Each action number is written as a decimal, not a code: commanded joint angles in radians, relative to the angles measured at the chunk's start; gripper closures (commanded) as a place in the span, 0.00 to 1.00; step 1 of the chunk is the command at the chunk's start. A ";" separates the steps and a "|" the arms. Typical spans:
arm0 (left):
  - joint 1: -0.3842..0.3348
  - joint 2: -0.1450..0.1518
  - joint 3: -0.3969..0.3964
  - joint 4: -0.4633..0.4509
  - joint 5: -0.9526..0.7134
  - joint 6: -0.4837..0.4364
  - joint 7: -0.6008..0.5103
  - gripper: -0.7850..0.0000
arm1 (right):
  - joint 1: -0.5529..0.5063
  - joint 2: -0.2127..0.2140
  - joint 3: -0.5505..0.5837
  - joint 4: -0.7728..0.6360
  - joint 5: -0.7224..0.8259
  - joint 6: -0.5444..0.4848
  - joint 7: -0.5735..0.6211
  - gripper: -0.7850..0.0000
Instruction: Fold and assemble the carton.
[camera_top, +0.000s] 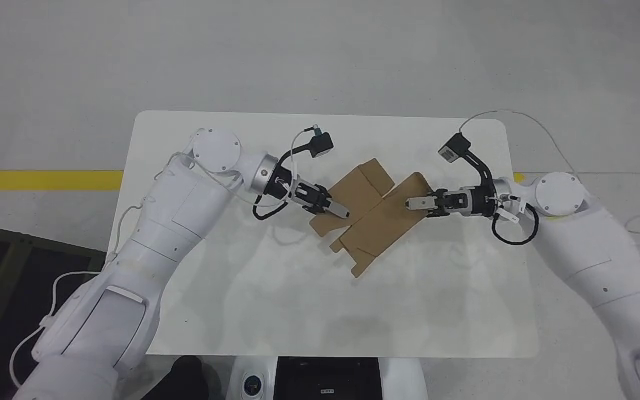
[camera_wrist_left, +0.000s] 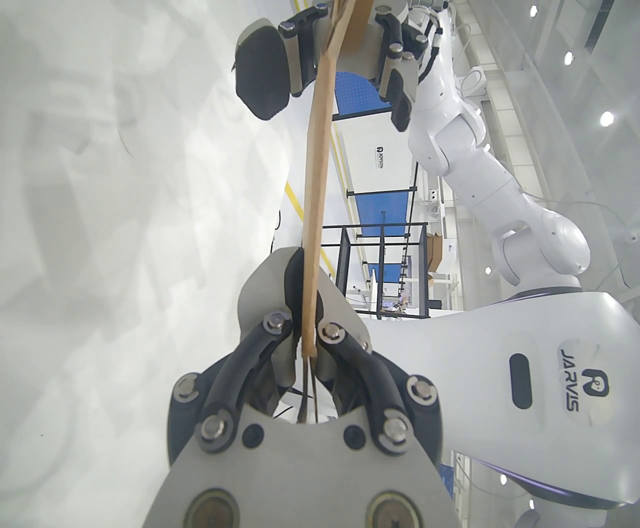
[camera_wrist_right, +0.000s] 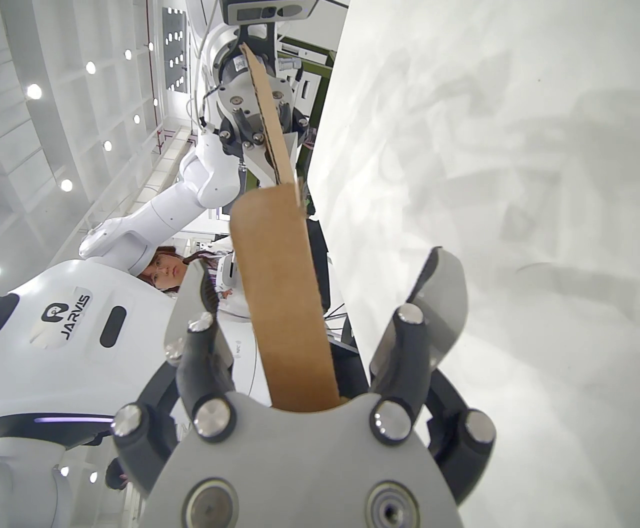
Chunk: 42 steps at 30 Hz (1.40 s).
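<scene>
A flattened brown carton (camera_top: 375, 215) is lifted off the middle of the white table (camera_top: 250, 300), stretched between both arms. My left gripper (camera_top: 338, 209) is shut on the carton's left edge; in the left wrist view the cardboard (camera_wrist_left: 317, 200) runs edge-on out of the clamped left gripper (camera_wrist_left: 305, 305). My right gripper (camera_top: 410, 203) is at the carton's right edge. Its fingers stand open on either side of the cardboard flap (camera_wrist_right: 280, 290), with gaps showing in the right wrist view (camera_wrist_right: 320, 270). The left wrist view shows the right gripper (camera_wrist_left: 345, 55) farther off, straddling the carton.
Bare white tabletop surrounds the carton on all sides. The table's front edge (camera_top: 340, 355) and far edge (camera_top: 320, 115) lie well away from both grippers. A yellow floor line (camera_top: 60, 180) runs past the table's left side.
</scene>
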 joint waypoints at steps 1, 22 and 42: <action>-0.001 0.000 0.001 0.003 -0.002 0.000 -0.003 1.00 | -0.001 0.001 0.000 0.000 -0.001 -0.001 -0.001 0.73; 0.002 0.002 -0.030 0.026 -0.078 -0.004 0.015 0.00 | -0.015 0.006 0.010 0.001 0.046 -0.013 -0.013 1.00; 0.113 0.012 -0.123 -0.045 -0.138 0.046 0.366 0.00 | -0.078 0.009 0.125 -0.007 0.063 -0.050 -0.113 1.00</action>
